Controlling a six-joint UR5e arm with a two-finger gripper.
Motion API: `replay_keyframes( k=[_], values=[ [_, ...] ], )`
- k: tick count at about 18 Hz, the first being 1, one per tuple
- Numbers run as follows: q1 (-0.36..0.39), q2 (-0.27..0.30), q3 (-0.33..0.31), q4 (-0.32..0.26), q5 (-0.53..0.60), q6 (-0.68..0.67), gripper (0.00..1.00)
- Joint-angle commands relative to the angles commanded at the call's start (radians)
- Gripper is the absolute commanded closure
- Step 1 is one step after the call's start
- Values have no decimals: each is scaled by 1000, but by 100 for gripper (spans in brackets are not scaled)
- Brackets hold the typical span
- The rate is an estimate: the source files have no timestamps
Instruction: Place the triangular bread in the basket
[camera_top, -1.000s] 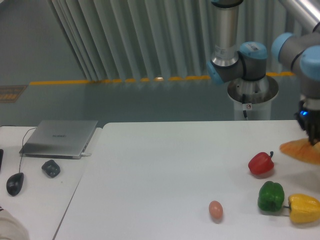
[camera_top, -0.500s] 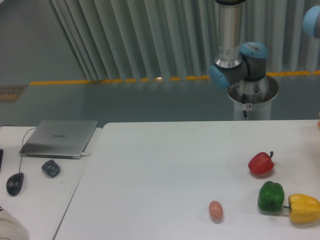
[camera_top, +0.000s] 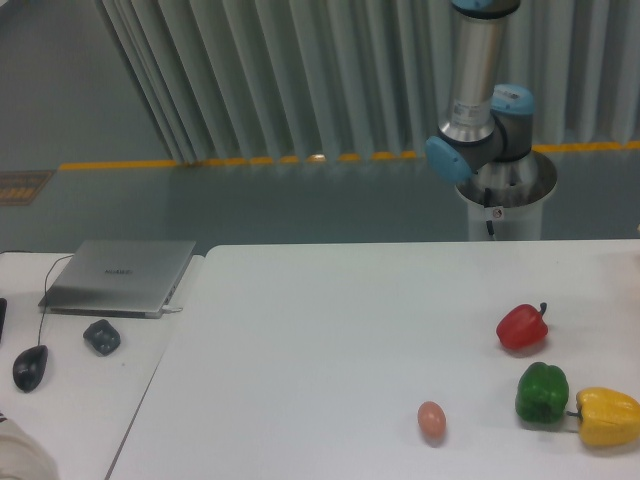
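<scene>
Since a second before, the gripper and the bread it held had gone out past the right edge of the picture. Only the arm's base (camera_top: 490, 130) and upright tube showed now. So I could not tell if the gripper was apart, together, or clamped on the bread, and I could not see where the bread was. No basket showed either. My guess was that the bread was on its way to the basket, but the drop could not be checked.

On the white desk (camera_top: 320, 330) lay a red pepper (camera_top: 522, 326), a green pepper (camera_top: 542, 392) touching a yellow pepper (camera_top: 607, 416), and an egg (camera_top: 431, 419). A laptop (camera_top: 120, 276) and a mouse (camera_top: 30, 367) sat at the left. Behind were a grey ribbed wall (camera_top: 300, 80) and a floor with a yellow line (camera_top: 200, 162).
</scene>
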Motion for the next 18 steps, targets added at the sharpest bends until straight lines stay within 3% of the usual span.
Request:
replay_keyframes(
  k=[1,5,9,18],
  values=[
    [5,0,-2,0,0,0,0],
    [17,-2,-6,2,-6,-6,0],
    [5,-3,-3,8,-89,-3,0],
    [-169,3,8,2,-80,-29,0]
  ],
)
